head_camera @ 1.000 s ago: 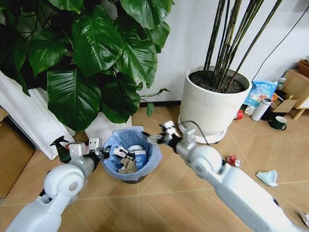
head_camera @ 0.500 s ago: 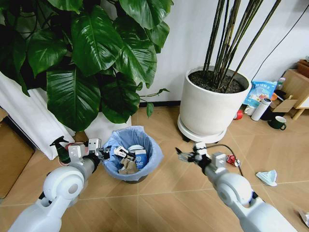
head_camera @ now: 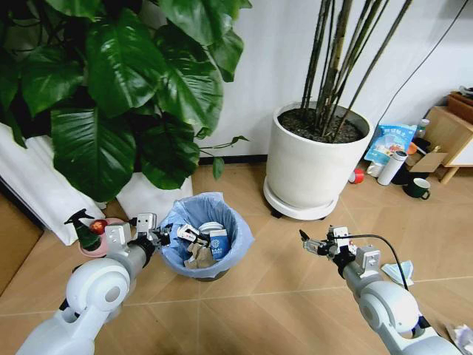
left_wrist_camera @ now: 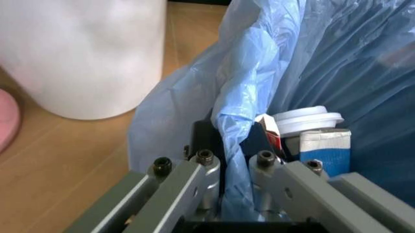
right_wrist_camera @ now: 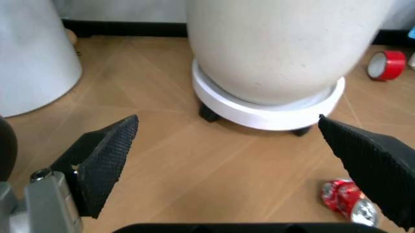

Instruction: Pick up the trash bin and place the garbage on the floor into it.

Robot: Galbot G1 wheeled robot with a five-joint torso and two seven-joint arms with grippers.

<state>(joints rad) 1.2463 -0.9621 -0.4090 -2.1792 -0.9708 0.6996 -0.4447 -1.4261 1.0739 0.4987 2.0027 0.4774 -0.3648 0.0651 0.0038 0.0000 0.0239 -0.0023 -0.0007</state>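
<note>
Left gripper (left_wrist_camera: 224,179) pinches the rim of the small round dark trash bin lined with crinkly blue bag (head_camera: 194,266) | right gripper (right_wrist_camera: 227,160) spread wide above the floor | crushed red can (right_wrist_camera: 345,198) just beside its fingertip.

— What do we see up close here?

— We see our left gripper (left_wrist_camera: 234,167). Its two grey fingers (left_wrist_camera: 194,182) are pinched on the rim of the trash bin (left_wrist_camera: 206,141), with the crinkly light blue bag (left_wrist_camera: 259,73) squeezed between them.

— What is inside the bin?

— We see a white lid (left_wrist_camera: 306,119) and a blue and white carton (left_wrist_camera: 326,148) just beside it. A bit of red and white wrapper (left_wrist_camera: 271,130) sits next to them.

— And outside the bin?

— We see a big white pot (left_wrist_camera: 84,53) near the bag, standing on the wooden floor (left_wrist_camera: 71,160). Something pink (left_wrist_camera: 7,121) peeks in at the edge. We cannot tell what it is.
</note>
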